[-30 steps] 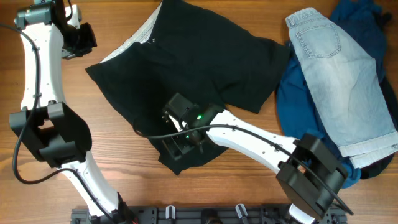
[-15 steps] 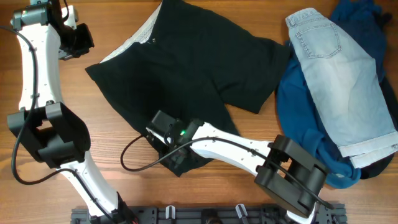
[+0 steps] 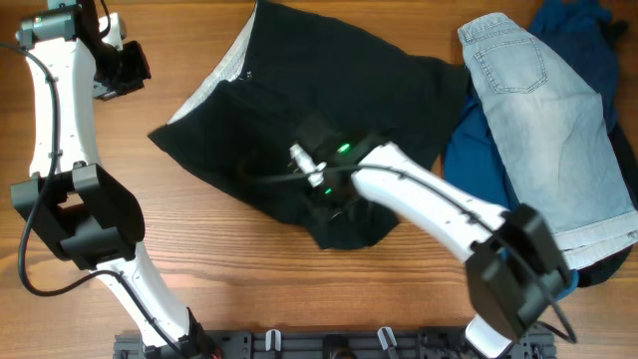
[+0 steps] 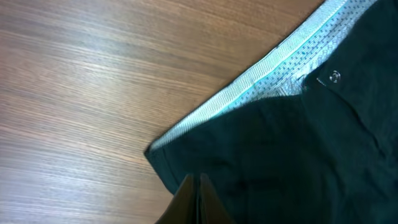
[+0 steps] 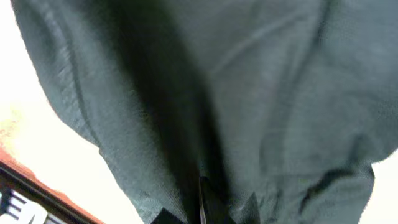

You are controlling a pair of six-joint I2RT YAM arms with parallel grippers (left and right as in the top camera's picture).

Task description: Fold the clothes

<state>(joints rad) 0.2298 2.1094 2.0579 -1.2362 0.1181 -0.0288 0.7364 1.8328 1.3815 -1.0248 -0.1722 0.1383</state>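
The spread shorts [image 3: 299, 100] lie on the table [image 3: 199, 269], from centre toward 12 o'clock. At 3 o'clock, just beside them, the denim shorts [image 3: 548, 120] lie on a crumpled garment [image 3: 478, 170]. The right gripper [image 5: 202, 199] sits at the spread shorts' 6 o'clock hem. The left gripper [image 3: 120, 68] is at 10 o'clock, near their waistband [image 4: 261, 81].

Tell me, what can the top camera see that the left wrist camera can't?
Only the overhead view shows the light denim shorts, the blue garment under them, and the right gripper pinching the black shorts. Only the left wrist view shows the tiny dots on the pale waistband, a small round snap, and the left gripper with its fingertips together. Both show the black shorts, that waistband and the wooden table.
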